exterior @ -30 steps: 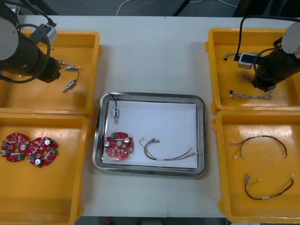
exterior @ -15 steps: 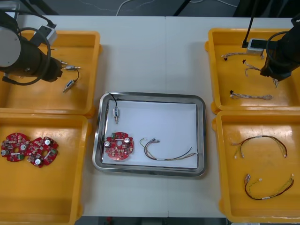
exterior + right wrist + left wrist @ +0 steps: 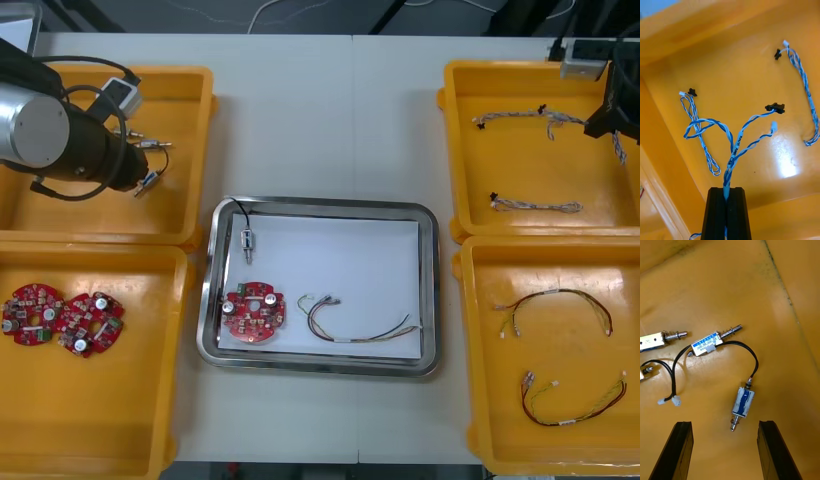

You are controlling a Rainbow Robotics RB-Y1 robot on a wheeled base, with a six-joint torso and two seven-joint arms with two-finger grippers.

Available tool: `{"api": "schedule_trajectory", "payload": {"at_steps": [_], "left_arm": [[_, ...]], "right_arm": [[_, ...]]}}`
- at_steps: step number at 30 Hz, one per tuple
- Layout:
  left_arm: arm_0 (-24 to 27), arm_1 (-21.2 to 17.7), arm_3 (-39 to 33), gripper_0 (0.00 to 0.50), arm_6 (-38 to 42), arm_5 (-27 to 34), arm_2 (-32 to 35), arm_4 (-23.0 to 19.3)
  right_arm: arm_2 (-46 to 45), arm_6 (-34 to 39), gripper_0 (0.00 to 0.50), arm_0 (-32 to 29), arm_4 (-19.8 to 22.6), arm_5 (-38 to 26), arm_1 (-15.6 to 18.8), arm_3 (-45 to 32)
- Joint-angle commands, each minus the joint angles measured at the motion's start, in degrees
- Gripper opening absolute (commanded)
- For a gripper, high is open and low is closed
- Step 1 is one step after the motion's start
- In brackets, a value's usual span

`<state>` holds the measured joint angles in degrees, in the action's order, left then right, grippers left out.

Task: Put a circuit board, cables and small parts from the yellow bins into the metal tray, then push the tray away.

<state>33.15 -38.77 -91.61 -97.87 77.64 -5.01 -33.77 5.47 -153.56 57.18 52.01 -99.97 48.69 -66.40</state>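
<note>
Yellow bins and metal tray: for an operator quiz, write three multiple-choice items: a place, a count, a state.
1. The round red circuit board lies in the shiny metal tray's: A left part; B right part; C middle.
2. Round red boards in the left yellow bins: A one; B two; C four.
3. The right gripper is: A open; B shut empty; C shut on a twisted blue and white cable.
1A, beside the left rim. 2B, two side by side. 3C, cable pinched between its fingers above a right yellow bin; left gripper open above a small metal part.
</note>
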Motion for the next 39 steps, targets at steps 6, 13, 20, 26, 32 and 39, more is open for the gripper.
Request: {"api": "schedule_trajectory", "payload": {"at_steps": [6, 13, 20, 26, 32, 39], "left_arm": [[0.33, 1.24, 3.63, 0.500, -6.28, -5.30, -4.04, -0.42], [0.42, 1.33, 4.07, 0.500, -6.46, -5.83, -5.27, -0.51], [1.56, 1.42, 5.56, 0.500, -6.46, -6.45, -6.59, -0.69], [2.97, 1.77, 8.20, 0.500, -6.54, -8.12, -7.47, -0.77], [4.46, 2.47, 9.69, 0.460, -6.63, -8.20, -7.56, -0.69], [5.17, 2.74, 9.69, 0.460, -6.72, -8.29, -7.56, -0.69]], "right_arm": [[-1.87, 7.22, 0.000, -4.70, 2.31, -4.27, 0.27, -19.39], [0.42, 13.63, 0.000, -8.57, 5.64, -4.98, -4.12, -31.95], [8.51, 21.02, 0.000, -9.80, 6.44, -4.89, -6.50, -41.89], [15.36, 23.13, 0.000, -9.80, 6.00, -1.90, -7.90, -43.91], [23.54, 24.01, 0.000, -9.80, 3.18, 4.17, -9.66, -43.99], [31.18, 24.71, 0.000, -9.80, 0.64, 10.14, -11.68, -42.32]]}}
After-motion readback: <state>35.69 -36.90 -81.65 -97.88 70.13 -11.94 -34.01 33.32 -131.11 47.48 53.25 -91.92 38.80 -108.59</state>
